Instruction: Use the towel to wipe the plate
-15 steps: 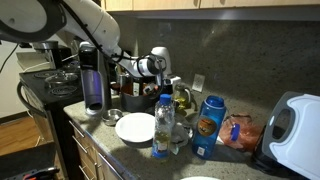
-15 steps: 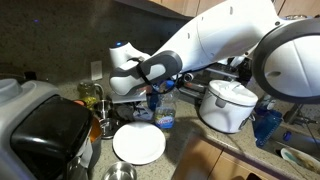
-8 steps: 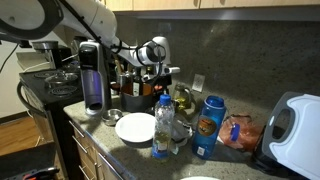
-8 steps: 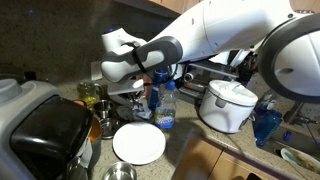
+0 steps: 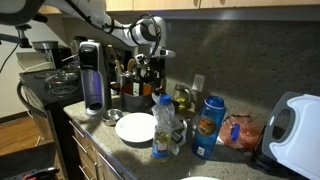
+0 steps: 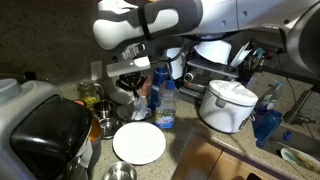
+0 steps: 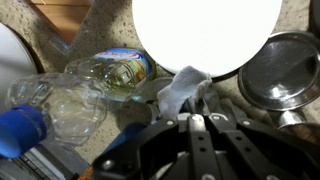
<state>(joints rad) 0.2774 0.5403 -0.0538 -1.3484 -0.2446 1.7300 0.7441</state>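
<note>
The white plate (image 5: 135,127) lies on the granite counter near its front edge; it shows in both exterior views (image 6: 138,143) and fills the top of the wrist view (image 7: 205,30). My gripper (image 7: 195,102) is shut on a small white towel (image 7: 182,88), whose end sticks out past the fingertips. In both exterior views the gripper (image 5: 158,62) (image 6: 135,75) hangs well above the counter, behind the plate and apart from it. The towel is hard to make out in the exterior views.
A clear plastic cooking oil bottle (image 5: 163,125) (image 7: 90,85) stands beside the plate. A blue bottle (image 5: 207,127), a coffee maker (image 5: 92,75), a white rice cooker (image 6: 230,103), a black toaster (image 6: 50,135) and a metal bowl (image 7: 285,70) crowd the counter.
The arm has risen steadily from near the counter to well above it, carrying the towel up. The plate and bottles have not moved.
</note>
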